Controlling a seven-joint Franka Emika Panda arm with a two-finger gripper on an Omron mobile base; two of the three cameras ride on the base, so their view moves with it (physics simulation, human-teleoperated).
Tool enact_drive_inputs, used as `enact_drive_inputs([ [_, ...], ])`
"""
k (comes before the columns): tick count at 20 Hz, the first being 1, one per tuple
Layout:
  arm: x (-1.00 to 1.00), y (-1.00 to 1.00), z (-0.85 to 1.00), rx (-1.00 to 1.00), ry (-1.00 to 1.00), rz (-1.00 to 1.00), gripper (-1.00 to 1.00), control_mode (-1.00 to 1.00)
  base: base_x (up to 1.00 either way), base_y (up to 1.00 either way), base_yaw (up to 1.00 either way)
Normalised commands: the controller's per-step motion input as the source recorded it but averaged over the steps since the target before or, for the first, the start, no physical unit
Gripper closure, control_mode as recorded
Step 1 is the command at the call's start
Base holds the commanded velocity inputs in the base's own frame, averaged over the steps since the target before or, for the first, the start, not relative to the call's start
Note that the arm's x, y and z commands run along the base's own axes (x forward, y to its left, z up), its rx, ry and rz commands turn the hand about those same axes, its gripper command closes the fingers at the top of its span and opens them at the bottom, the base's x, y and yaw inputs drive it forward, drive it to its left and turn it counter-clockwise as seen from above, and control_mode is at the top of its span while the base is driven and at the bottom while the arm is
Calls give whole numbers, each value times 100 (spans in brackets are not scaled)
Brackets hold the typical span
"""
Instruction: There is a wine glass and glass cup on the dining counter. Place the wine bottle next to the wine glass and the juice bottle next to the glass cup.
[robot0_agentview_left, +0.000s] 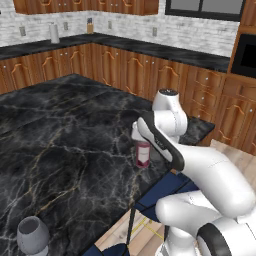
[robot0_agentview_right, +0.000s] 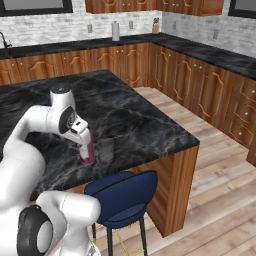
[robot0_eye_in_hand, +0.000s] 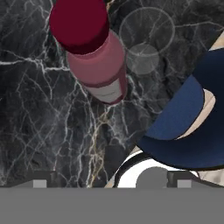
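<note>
Reading the reddish, dark-capped bottle as the juice bottle (robot0_eye_in_hand: 99, 65), judging by its look. Seeing it standing upright on the dark marble worktop (robot0_agentview_left: 75, 125), just beside the glass cup (robot0_eye_in_hand: 146, 39) and close to the worktop edge. Taking that half of the task as done or very nearly so.

Hovering the claw (robot0_eye_in_hand: 111, 183) above the glass cup's neighbour, fingertips spread wide at the bottom of the hand view and gripping nothing.

Counting the wine bottle half as not yet done: spotting the wine glass (robot0_agentview_left: 32, 234) well apart from the glass cup, further along the same worktop edge, with no bottle beside it.

Noting a blue stool (robot0_agentview_right: 125, 192) tucked under the edge just below the glass cup, low enough not to be blocking work on top. Finding only the juice bottle standing on the marble between the glass cup and the wine glass. Guessing the main hazard in pulling away to be the arm's own forearm knocking the glass cup.
</note>
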Motion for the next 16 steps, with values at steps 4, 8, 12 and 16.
enact_drive_inputs([
  [4, -50, 0, 17, 9, 2, 5, -100, -100, 0, 0, 0],
  [8, -49, 0, 15, 1, 2, 9, -100, -100, 0, 0, 0],
  [12, -51, 0, 10, 0, 0, 10, -100, -100, 0, 0, 0],
  [16, -40, 0, 5, -2, 0, 6, -100, -100, 0, 0, 0],
])
